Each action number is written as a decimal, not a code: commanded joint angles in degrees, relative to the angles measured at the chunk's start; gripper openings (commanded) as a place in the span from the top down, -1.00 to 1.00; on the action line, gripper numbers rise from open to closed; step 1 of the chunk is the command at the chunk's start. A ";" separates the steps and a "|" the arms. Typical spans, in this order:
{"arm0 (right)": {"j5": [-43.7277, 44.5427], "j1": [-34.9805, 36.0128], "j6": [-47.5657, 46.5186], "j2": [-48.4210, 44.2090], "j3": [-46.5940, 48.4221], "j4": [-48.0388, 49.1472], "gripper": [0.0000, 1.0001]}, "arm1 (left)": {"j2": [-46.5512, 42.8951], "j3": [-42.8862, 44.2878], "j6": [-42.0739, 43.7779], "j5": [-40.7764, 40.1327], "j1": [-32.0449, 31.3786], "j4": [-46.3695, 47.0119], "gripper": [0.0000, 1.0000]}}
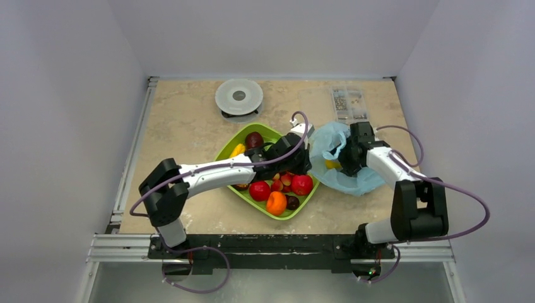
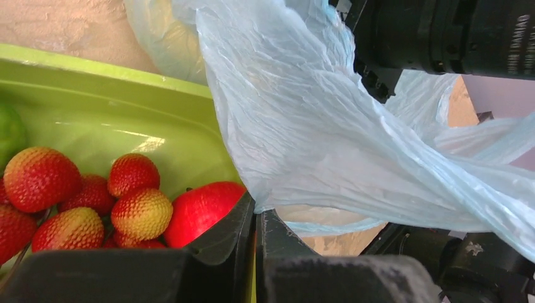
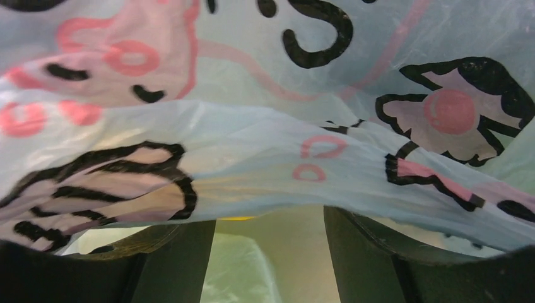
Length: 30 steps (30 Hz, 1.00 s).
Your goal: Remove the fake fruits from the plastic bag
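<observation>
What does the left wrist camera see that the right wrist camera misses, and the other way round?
Only the left wrist view: the green tray, small red berries, a glossy red fruit, and the left gripper shut on the edge of the plastic bag. Only the right wrist view: the bag's pink-and-dark print, a yellow sliver beneath it, and the open right gripper. Both: the light-blue plastic bag.

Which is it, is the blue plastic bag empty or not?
Not empty: the top view shows a yellow fruit inside the plastic bag.
</observation>
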 commanded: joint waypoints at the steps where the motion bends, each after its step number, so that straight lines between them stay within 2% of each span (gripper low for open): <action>1: -2.20 -0.09 3.58 0.34 -2.39 3.63 -0.25 | -6.28 -2.45 -0.60 0.36 0.00 -0.51 1.00; 6: -2.77 -0.09 6.88 1.71 -3.62 6.34 -0.26 | -6.49 -4.58 -2.55 2.39 -0.15 0.35 1.00; 13: -7.86 -0.12 10.06 6.23 -4.20 11.73 -0.33 | -6.49 -5.50 -1.52 2.51 -0.42 0.12 1.00; 19: -8.91 -0.19 12.45 10.64 -3.92 14.95 -0.24 | -6.17 -5.72 0.20 1.21 -0.53 -0.05 1.00; 25: -8.83 -0.54 9.09 14.38 -0.19 14.20 0.27 | -5.39 -5.40 1.64 1.35 -0.53 -0.99 1.00; 30: -5.68 -1.78 7.94 8.34 -0.23 12.59 0.59 | -4.85 -4.81 3.98 0.86 -0.53 -1.21 1.00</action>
